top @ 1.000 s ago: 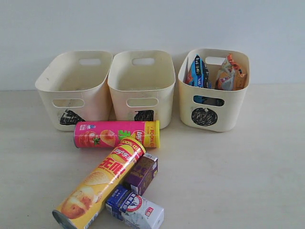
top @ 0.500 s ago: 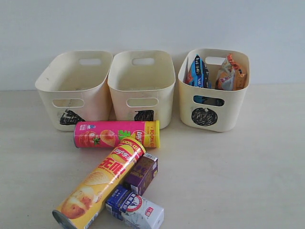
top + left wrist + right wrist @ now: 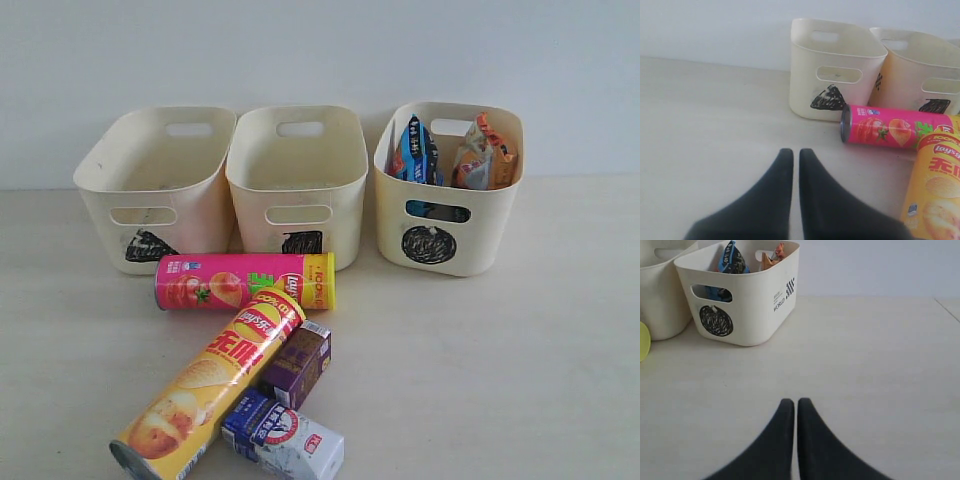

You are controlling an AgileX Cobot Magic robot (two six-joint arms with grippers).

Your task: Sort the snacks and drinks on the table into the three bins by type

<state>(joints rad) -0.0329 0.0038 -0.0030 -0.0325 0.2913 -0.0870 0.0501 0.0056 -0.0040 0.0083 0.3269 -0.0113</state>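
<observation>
Three cream bins stand in a row: triangle bin (image 3: 150,190), square bin (image 3: 297,185), circle bin (image 3: 447,195). The blue-black bag (image 3: 415,152) and the orange-tan bag (image 3: 486,152) stand inside the circle bin. In front lie the pink tube (image 3: 243,281), the yellow tube (image 3: 210,385), the purple carton (image 3: 298,363) and the blue-and-white carton (image 3: 284,437). Neither arm shows in the exterior view. My left gripper (image 3: 796,152) is shut and empty over bare table, apart from the pink tube (image 3: 895,126). My right gripper (image 3: 795,402) is shut and empty, in front of the circle bin (image 3: 742,300).
A pale wall runs right behind the bins. The wooden table (image 3: 520,380) stretches bare to the right of the pile. The yellow tube leans over the pink tube's end and touches both cartons.
</observation>
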